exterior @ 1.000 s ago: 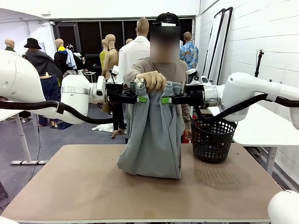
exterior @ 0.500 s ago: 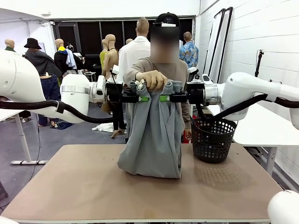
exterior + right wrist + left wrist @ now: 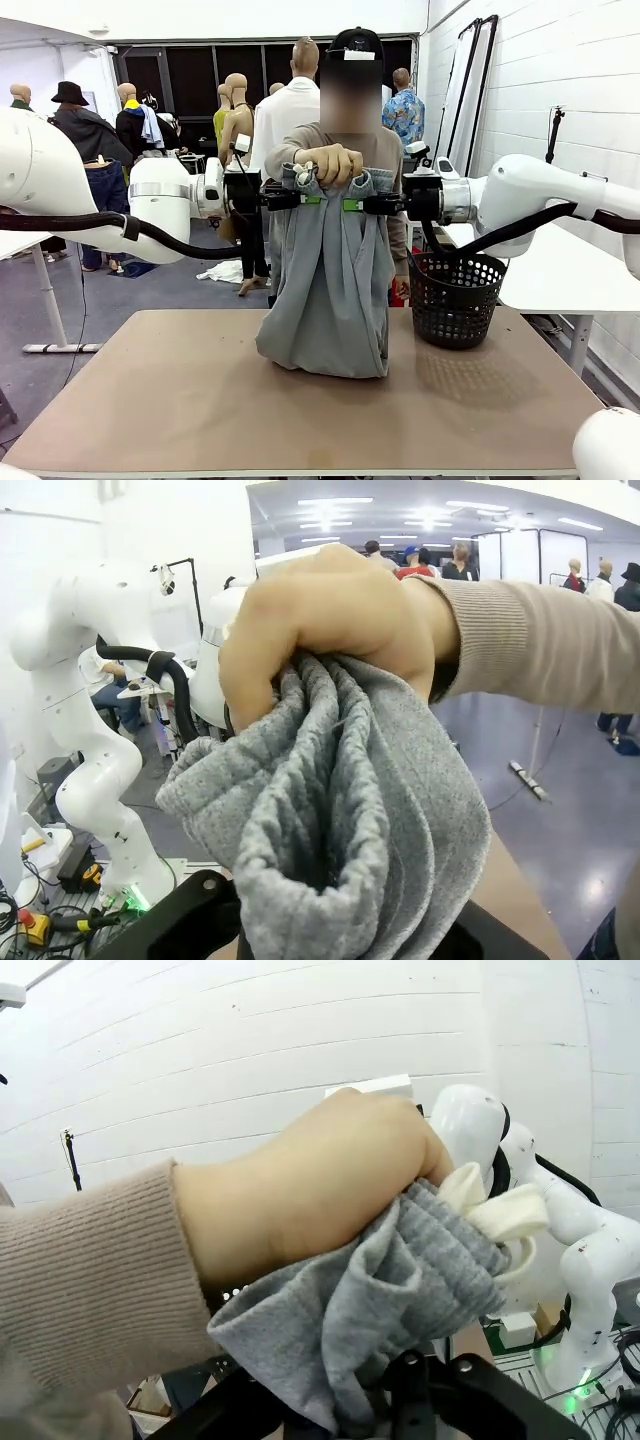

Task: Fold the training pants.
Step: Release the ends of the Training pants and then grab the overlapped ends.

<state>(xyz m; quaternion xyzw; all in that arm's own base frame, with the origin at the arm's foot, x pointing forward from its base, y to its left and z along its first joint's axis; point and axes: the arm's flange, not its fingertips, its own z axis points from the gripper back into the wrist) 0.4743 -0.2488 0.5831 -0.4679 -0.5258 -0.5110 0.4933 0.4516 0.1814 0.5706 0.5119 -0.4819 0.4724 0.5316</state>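
Observation:
The light grey training pants (image 3: 328,280) hang from a person's fist (image 3: 333,163) above the table, and their lower end is bunched on the tabletop. My left gripper (image 3: 311,199) comes in from the left and is shut on the left side of the gathered waistband. From the right, my right gripper (image 3: 351,204) is shut on its other side. In the left wrist view, grey fabric (image 3: 400,1280) sits between the fingers of the left gripper (image 3: 390,1400), and a pale drawstring hangs by the person's hand (image 3: 310,1190). In the right wrist view, the bunched waistband (image 3: 340,810) fills the right gripper (image 3: 340,935).
A black mesh basket (image 3: 455,300) stands on the table's far right, close to the hanging pants. The brown table (image 3: 150,400) has free room at the front and left. The person stands at the far edge, directly behind the pants.
Both grippers have closed from open onto the waistband and drawn slightly inward. The person's fist and the waistband have risen a little.

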